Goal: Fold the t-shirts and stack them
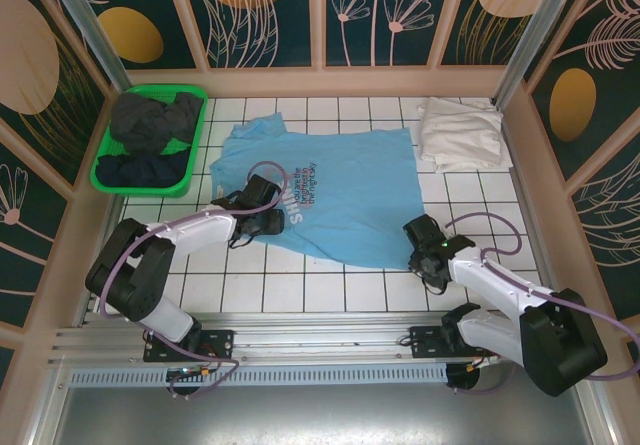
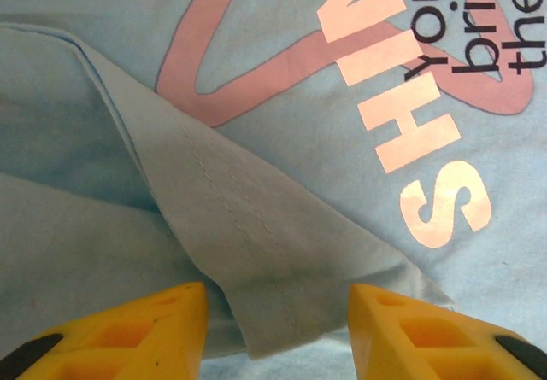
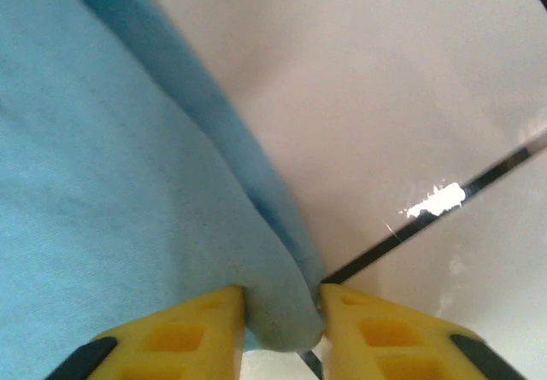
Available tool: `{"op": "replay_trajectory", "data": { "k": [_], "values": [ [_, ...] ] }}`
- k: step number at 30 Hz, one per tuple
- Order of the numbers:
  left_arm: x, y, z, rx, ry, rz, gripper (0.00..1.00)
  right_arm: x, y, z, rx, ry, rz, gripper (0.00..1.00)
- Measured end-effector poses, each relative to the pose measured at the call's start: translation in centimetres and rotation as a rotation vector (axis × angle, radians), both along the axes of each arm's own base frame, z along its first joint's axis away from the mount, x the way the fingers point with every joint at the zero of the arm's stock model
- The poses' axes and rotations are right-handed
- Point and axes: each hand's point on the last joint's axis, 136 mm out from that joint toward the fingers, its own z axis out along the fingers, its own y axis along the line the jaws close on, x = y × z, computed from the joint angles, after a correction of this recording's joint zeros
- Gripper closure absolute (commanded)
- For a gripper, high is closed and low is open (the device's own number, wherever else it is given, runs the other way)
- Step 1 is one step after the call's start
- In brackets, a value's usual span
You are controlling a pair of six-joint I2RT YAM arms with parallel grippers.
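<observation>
Starting the first fold on the blue t-shirt [image 1: 340, 190], as I read it. It lies spread flat, print side up, in the middle of the tiled tabletop [image 1: 330, 290]. The white t-shirt [image 1: 460, 133] sits folded in the far right corner, well apart from the blue one. The dark t-shirts [image 1: 150, 125] are heaped in the green basket [image 1: 110, 180] at far left, untouched.

The right fingers [image 3: 188, 329] are closing on the near right hem of the blue t-shirt. A bunched lip of cloth lies between them, with bare tile just beside it, but I don't call that a grip yet. The left fingers [image 2: 154, 329] stand apart over the shirt's left side, next to the pink-and-white SHINE print [image 2: 402, 132]. A turned-over flap with a stitched hem lies in the gap between them. They straddle it and hold nothing yet.

Judgement: grasp stage, neither side secured yet. Next I need to drop the left fingers onto that flap and close on the hem, catching the whole thickness. Then both sides lift together and carry the edge across. Risk: soft cotton slips, or the right side drags the shirt skewed if it moves before the left has a hold
</observation>
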Motion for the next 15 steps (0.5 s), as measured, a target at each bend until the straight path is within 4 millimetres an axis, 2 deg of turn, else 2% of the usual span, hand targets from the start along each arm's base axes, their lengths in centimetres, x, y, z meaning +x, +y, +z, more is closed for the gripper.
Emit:
{"op": "replay_trajectory", "data": {
  "k": [7, 12, 15],
  "values": [
    [0.0, -0.5, -1.4, -0.012, 0.031, -0.007, 0.65, 2.0, 1.0, 0.7, 0.032, -0.082, 0.030, 0.90],
    [0.0, -0.8, -1.4, -0.022, 0.030, -0.013, 0.99, 2.8, 1.4, 1.5, 0.034, -0.105, 0.054, 0.96],
    [0.1, -0.7, -1.5, -0.017, 0.029, -0.011, 1.00, 3.8, 1.8, 2.7, 0.041, -0.138, 0.067, 0.99]
  ]
}}
